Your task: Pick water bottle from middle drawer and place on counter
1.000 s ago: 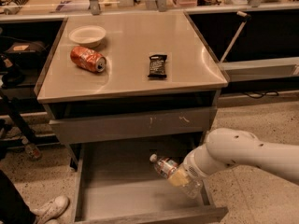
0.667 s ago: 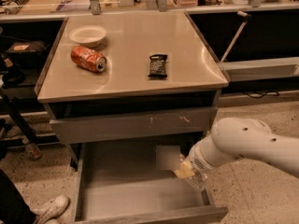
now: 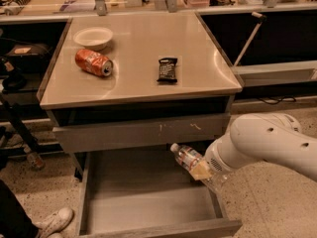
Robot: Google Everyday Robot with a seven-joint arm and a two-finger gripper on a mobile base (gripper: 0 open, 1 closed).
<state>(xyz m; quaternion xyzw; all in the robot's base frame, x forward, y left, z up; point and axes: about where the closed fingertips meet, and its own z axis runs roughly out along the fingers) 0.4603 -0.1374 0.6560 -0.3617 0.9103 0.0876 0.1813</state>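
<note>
Lifting step. The gripper [image 3: 202, 171] is holding the water bottle [image 3: 184, 156] in closed fingers, tilted over the open middle drawer [image 3: 141, 200]. Next move calls for rising onto the bench [image 3: 138, 48].

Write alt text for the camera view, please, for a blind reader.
The robot's hand grips a tilted water bottle over the right side of the open middle drawer, below the counter. On it sit a red soda can, a white bowl and a dark snack bar.
</note>
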